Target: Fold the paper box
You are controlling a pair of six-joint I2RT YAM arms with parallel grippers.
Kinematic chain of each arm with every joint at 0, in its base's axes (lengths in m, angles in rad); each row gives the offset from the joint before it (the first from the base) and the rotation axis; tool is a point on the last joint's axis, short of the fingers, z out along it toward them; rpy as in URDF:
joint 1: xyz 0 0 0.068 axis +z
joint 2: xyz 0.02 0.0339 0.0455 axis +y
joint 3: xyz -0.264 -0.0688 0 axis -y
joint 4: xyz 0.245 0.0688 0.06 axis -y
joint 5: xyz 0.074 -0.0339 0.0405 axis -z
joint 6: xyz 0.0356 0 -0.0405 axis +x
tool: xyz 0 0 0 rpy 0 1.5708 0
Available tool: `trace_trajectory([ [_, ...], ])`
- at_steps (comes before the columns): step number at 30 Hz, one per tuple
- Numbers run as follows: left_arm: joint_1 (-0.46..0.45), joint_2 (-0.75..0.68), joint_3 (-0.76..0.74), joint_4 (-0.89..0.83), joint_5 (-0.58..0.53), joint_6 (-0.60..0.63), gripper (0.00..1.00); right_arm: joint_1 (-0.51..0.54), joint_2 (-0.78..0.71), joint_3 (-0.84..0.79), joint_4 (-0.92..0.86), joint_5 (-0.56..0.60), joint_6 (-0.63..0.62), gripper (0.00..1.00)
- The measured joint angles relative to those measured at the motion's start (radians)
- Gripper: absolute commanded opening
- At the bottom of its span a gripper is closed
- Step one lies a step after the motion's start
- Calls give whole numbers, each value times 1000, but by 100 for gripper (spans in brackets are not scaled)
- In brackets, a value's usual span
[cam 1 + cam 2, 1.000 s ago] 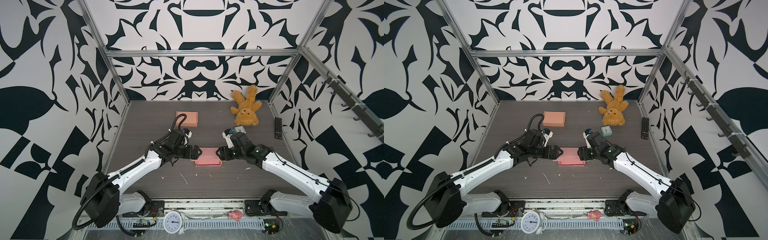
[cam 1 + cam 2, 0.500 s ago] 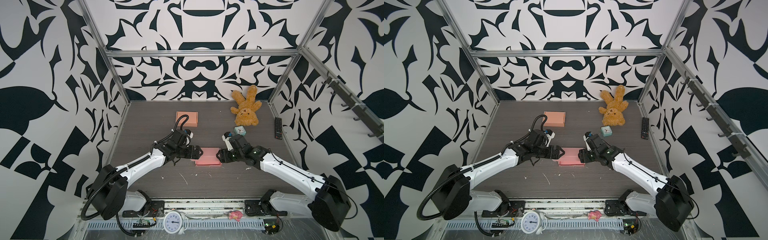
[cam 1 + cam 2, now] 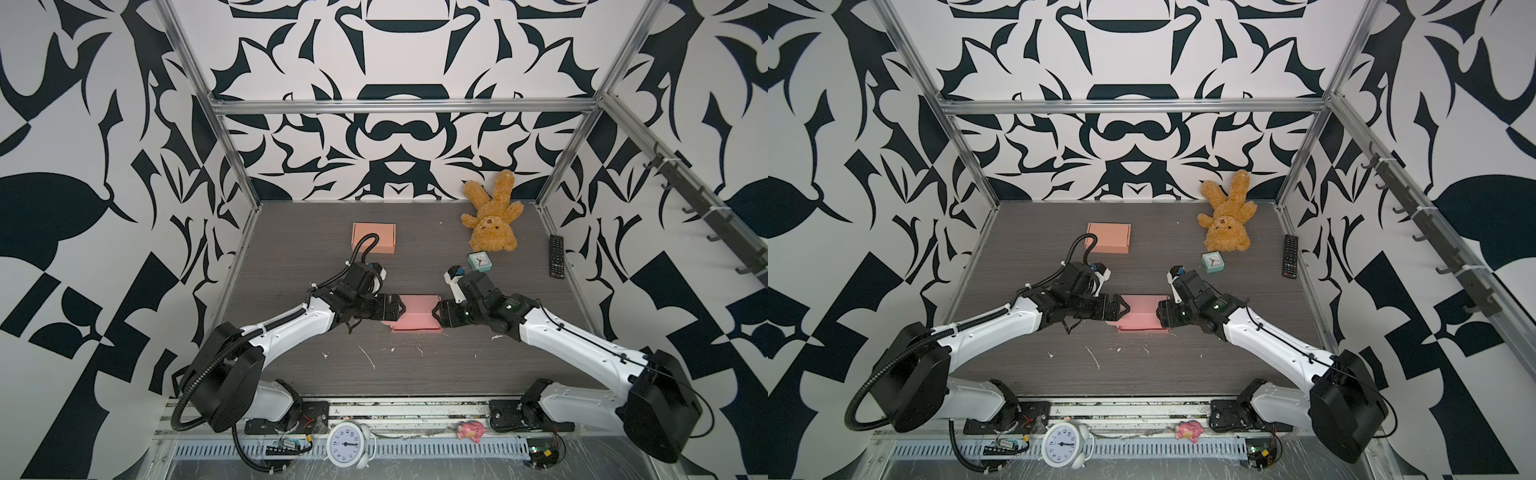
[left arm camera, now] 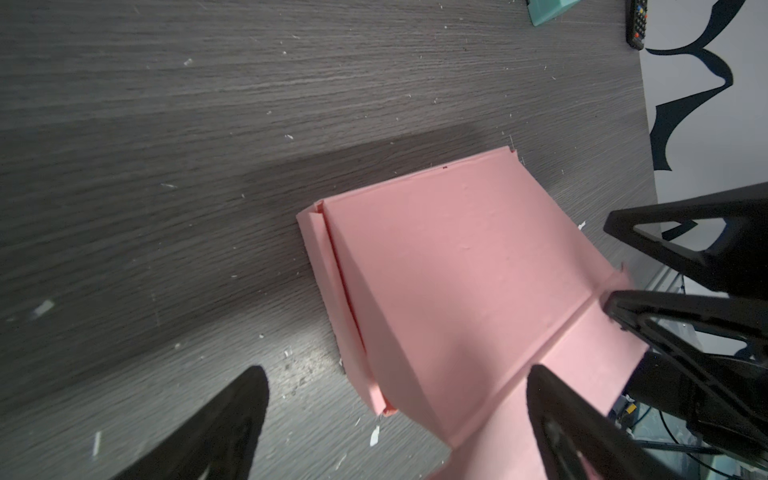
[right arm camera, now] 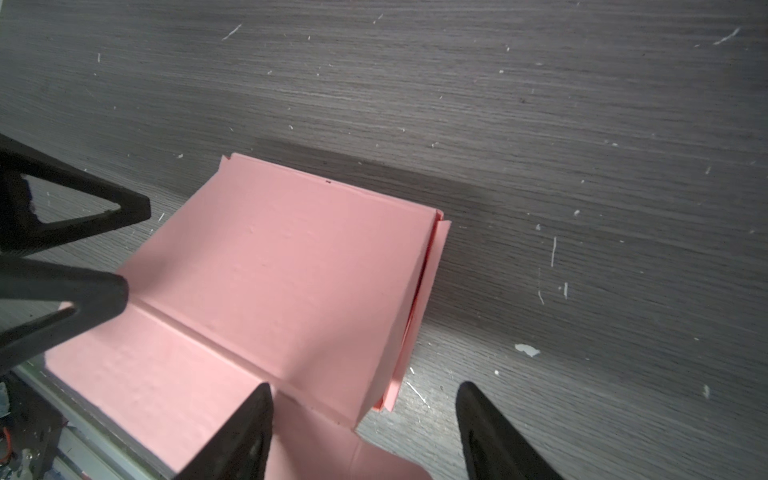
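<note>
The pink paper box (image 3: pixel 415 313) (image 3: pixel 1142 314) lies partly folded on the dark table's middle, a flat flap toward the front. My left gripper (image 3: pixel 399 309) (image 3: pixel 1124 309) sits at its left edge, open wide. In the left wrist view, one finger (image 4: pixel 552 399) is over the pink flap and the other over bare table, with the left gripper (image 4: pixel 397 372) around the box's (image 4: pixel 457 270) corner. My right gripper (image 3: pixel 436 313) (image 3: pixel 1160 313) is at the right edge, open. In the right wrist view the right gripper (image 5: pixel 363 387) straddles the box's (image 5: pixel 282 266) corner the same way.
A salmon folded box (image 3: pixel 374 237) lies at the back. A teddy bear (image 3: pixel 490 224), a teal clock (image 3: pixel 478 262) and a remote (image 3: pixel 557 255) are at the back right. A white clock (image 3: pixel 347 442) and a pink toy (image 3: pixel 469 430) sit on the front rail. Paper scraps litter the table.
The left arm's elbow has swung inward while its gripper stays at the box's left edge. The right gripper has edged slightly toward the box. The box has barely moved.
</note>
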Motion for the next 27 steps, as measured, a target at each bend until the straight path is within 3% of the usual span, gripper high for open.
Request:
trace_trajectory([
  [27,0,33,-58,69,23,-22,91,0,49,-39,48,-9,4,71],
])
